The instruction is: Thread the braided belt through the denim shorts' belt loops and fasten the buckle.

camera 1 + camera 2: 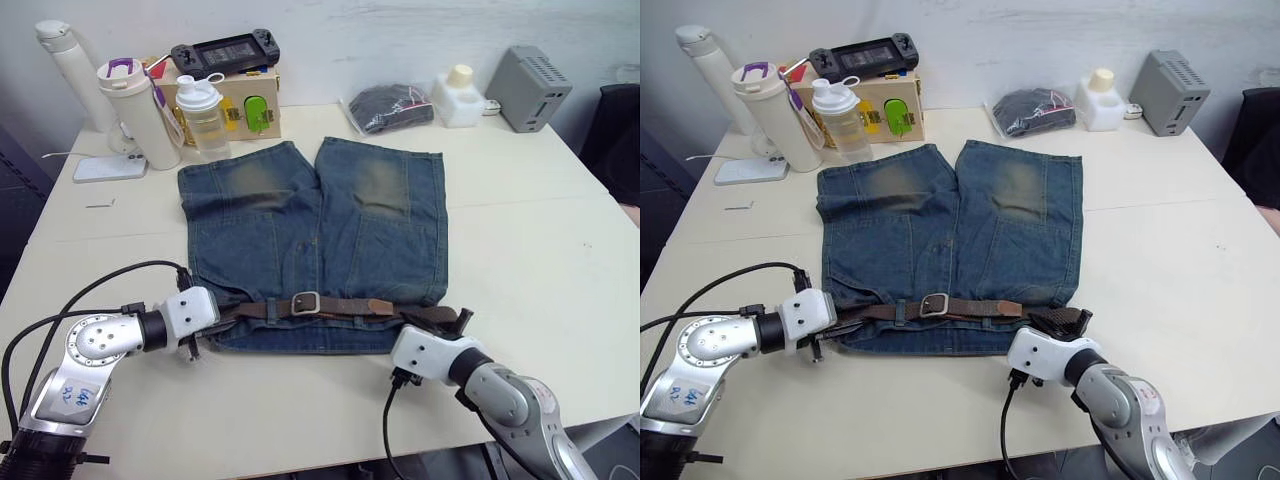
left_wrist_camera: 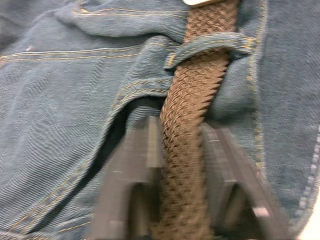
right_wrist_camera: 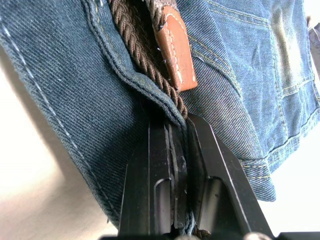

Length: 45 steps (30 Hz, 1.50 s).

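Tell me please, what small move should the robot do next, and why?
Probably open both grippers and draw them back. The braided belt already runs along the waistband of the denim shorts, its buckle looks fastened and the leather tip lies past it. The left gripper is clamped on the belt; the right gripper pinches the waistband.

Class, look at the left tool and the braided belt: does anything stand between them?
Nothing visible does. The left tool has its fingers on either side of the braided belt at the waistband of the denim shorts, just short of a belt loop.
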Available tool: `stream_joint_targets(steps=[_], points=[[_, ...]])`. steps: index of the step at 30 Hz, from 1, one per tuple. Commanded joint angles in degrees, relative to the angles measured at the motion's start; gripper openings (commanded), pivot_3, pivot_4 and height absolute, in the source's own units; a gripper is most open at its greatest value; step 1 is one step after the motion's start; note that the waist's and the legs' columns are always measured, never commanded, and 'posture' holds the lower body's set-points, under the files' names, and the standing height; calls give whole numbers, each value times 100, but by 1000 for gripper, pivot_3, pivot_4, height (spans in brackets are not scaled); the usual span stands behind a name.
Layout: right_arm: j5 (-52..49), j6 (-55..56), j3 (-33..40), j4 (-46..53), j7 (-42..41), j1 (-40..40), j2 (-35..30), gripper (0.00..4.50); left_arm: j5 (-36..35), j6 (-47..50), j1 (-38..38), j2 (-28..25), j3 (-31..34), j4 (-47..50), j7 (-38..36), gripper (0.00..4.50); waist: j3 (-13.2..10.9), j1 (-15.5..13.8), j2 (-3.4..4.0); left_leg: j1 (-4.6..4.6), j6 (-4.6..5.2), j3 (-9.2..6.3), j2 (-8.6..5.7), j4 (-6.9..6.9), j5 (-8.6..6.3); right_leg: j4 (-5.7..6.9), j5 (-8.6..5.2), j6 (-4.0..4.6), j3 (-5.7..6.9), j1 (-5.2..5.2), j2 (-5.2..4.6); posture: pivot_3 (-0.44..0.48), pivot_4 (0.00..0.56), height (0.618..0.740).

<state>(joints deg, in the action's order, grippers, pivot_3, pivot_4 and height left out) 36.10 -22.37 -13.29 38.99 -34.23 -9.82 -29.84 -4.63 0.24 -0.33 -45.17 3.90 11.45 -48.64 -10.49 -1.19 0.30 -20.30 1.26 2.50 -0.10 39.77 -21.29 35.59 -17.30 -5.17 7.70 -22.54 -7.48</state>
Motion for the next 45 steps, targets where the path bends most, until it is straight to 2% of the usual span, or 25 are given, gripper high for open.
stream_joint_targets(steps=[1, 9, 16, 21, 25, 27, 32, 36, 37, 39, 43, 45], points=[[-3, -69, -2, 30, -69, -15, 18, 0, 292, -28, 188, -137, 76, -178, 159, 37, 0, 1, 0, 1, 0, 0, 0, 0, 0, 0, 0, 0, -1, 0, 0, 0, 150, 690], [-173, -192, 665, -144, 4, 8, -233, 0, 574, -577, 555, -491, 366, -1008, 492, 37, 1, 16, 4, 3, 0, 1, 1, -1, 0, 3, -1, 2, -3, -1, -1, 0, 150, 690], [-285, -239, 852, -301, 55, 166, -388, 0, 728, -827, 987, -721, 245, -1349, 740, 37, 7, 67, 25, 8, 0, 3, 1, -6, 0, 5, -3, 3, -4, -1, -2, 0, 150, 690], [-361, -152, 741, -329, 70, 284, -440, 0, 358, -762, 961, -511, 102, -874, 744, 37, 13, 113, 45, 10, 0, 4, 1, -9, 0, 6, -6, 1, -3, 0, -2, 0, 150, 690], [-374, 287, 766, -413, 124, 312, -692, 0, -412, -509, 972, -196, 66, -11, 548, 37, 9, 110, 48, 6, 2, 5, -4, -8, 0, 5, -6, -1, -4, 0, -8, 0, 150, 690], [-394, 504, 833, -479, 161, 312, -851, 0, -572, -334, 1019, -129, 40, 291, 470, 37, 3, 89, 40, 2, 4, 4, -5, -2, 0, 5, -6, -3, -3, 0, -10, 0, 150, 690], [-340, 1111, 1193, -1065, 437, 579, -1343, 0, -334, -207, 1155, -39, -264, 542, 411, 37, -6, 19, 40, 0, 5, 5, -8, 17, 1, 9, -5, -5, -5, 2, -12, 0, 150, 690], [-440, 1215, 1141, -1253, 382, 588, -1392, 0, -144, -218, 1167, 18, -396, 545, 480, 37, -7, -28, 41, -1, 4, 4, -6, 17, 1, 11, -6, -4, -3, 1, -8, 0, 150, 690], [-500, 1210, 1132, -1246, 331, 559, -1370, 0, -103, -230, 1174, 29, -402, 535, 508, 674, -8, -27, 43, -1, 4, 4, -6, 17, 1, 11, -6, -4, -3, 1, -9, 0, 150, 690], [-668, 1144, 1150, -1189, 208, 485, -1306, 877, -123, -208, 1179, 58, -356, 523, 545, 1239, -8, -24, 42, -1, 5, 6, -6, 18, 1, 11, -5, -5, -4, 2, -9, 0, 150, 690], [-1433, 659, 1462, -912, -276, 346, -1146, 2599, -253, -127, 1180, 62, -187, 663, 550, 2950, -7, -23, 42, 2, 6, 5, -6, 18, 2, 11, -5, -5, -4, 6, -10, 0, 150, 690], [-2102, 428, 1803, -646, -795, 256, -1286, 3602, -695, 50, 1202, 44, 51, 935, 410, 3873, -8, -23, 41, 2, 7, 4, -4, 18, 1, 10, -5, -5, -4, 7, -9, 0, 150, 690]])
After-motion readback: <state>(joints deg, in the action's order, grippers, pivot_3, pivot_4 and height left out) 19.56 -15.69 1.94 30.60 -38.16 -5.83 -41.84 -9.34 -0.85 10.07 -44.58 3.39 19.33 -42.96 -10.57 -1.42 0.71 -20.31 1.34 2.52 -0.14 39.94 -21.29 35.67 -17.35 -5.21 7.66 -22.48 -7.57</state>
